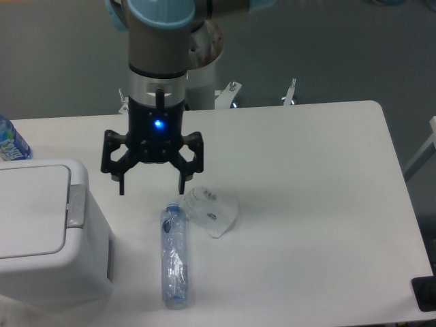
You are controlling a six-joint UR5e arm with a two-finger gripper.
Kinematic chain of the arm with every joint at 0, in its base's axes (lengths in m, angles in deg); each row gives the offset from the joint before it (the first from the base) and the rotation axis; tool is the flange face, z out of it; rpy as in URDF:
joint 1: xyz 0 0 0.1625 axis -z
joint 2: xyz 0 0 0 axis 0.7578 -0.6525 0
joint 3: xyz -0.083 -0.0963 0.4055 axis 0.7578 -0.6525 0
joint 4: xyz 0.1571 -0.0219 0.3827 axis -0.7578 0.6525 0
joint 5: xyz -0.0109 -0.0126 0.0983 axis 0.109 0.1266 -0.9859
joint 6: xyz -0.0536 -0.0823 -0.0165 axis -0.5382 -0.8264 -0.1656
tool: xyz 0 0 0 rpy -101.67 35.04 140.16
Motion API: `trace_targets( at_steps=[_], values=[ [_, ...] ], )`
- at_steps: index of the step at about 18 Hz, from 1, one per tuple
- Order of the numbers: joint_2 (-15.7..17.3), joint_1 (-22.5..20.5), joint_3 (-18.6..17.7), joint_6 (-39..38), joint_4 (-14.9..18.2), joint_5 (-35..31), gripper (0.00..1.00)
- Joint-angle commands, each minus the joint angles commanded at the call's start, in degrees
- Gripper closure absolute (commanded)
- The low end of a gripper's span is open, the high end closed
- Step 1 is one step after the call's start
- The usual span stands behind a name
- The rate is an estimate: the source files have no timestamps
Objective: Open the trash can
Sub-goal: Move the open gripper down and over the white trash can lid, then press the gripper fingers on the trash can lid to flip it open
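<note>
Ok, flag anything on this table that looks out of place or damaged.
Two things: a clear plastic bottle lies on its side, and a crumpled clear wrapper sits beside its cap end. Both look like litter. The trash can is upright, lid shut.

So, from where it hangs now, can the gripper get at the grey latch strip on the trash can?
Probably yes. The gripper hangs open above the table, right of the trash can, with nothing between it and the grey latch strip. The bottle and crumpled wrapper lie off to the side.

Black two-fingered hand (151, 185), blue light, silver-grey wrist.
</note>
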Motion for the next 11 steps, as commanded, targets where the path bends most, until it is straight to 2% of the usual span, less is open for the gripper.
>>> trace_targets(
  at_steps=[11],
  values=[
    [-0.3, 2.2, -0.3, -0.4, -0.1, 0.0, 0.00]
  ],
)
